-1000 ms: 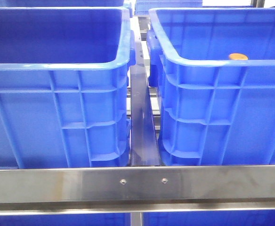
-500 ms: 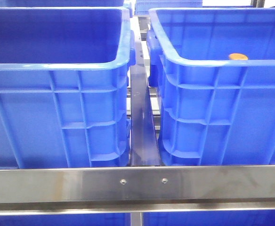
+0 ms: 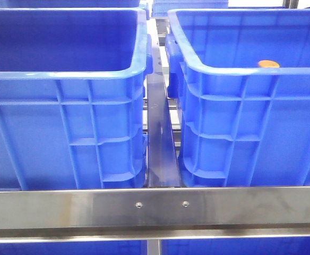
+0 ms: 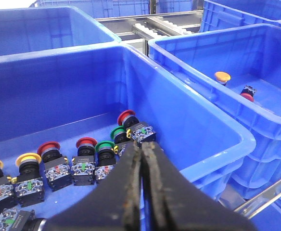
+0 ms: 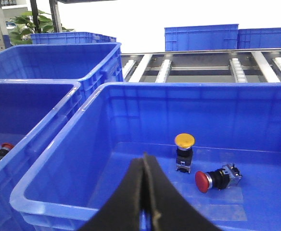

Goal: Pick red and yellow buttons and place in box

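Two deep blue crates side by side behind a steel rail point(image 3: 155, 207), narrow dark gap between them.

Right-hand crate, the box point(image 3: 240, 74): two buttons on its floor. Yellow-capped button point(image 5: 184, 140) upright on its black body, toward the far wall; its cap just visible over the near rim in the front view. Red-capped button point(image 5: 204, 181) on its side just beside the yellow one, near but apart, cap facing left, toward the supply crate.

Left-hand crate, the supply crate point(image 4: 193, 120): row of buttons along the floor near one wall. Yellow caps point(image 4: 28, 159) at one end, then red caps point(image 4: 48, 147), green caps point(image 4: 104, 145), another red one point(image 4: 126, 116) close to the corner. All on black bodies with labelled bases.

Left gripper point(image 4: 141, 147): fingers pressed together, nothing between them, poised in front of the supply crate's near rim.

Right gripper point(image 5: 144, 161): fingers together, nothing held, poised in front of the box's near rim, apart from both buttons there.

Roller conveyor point(image 5: 203, 67) beyond the box, more blue crates behind it.
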You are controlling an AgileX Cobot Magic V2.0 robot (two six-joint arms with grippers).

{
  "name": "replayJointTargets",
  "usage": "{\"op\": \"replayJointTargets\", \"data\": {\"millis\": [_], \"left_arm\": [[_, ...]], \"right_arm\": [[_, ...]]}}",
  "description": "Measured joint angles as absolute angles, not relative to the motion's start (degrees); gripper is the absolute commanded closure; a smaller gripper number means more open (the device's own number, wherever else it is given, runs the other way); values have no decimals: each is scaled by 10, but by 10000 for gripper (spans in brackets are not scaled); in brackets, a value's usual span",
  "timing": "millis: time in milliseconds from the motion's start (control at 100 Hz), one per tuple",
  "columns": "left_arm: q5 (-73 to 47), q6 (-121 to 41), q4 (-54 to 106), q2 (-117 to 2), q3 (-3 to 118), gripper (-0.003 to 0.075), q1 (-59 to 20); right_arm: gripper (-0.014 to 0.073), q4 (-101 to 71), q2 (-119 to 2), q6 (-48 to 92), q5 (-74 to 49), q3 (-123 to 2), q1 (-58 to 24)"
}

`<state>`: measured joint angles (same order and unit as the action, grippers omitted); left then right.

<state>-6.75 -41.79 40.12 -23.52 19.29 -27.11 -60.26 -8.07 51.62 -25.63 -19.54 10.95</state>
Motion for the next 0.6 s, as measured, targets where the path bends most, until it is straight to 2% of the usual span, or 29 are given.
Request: {"op": "replayJointTargets", "data": {"millis": [120,250,410,600], "left_arm": [[-53,-397,359,-235,193,740,-271],[-51,-269,256,-235,191,740,-252],[-47,-155,157,-227,168,740,-204],[-14,-122,105,-181,126,740,-135]], "right_arm": [[661,-603,-81,516,-256,-195,109],[661,-603,-81,516,-257,-195,109],[661,-603,-81,516,-257,-195,109],[661,-603,-81,516,-257,-195,109]]}}
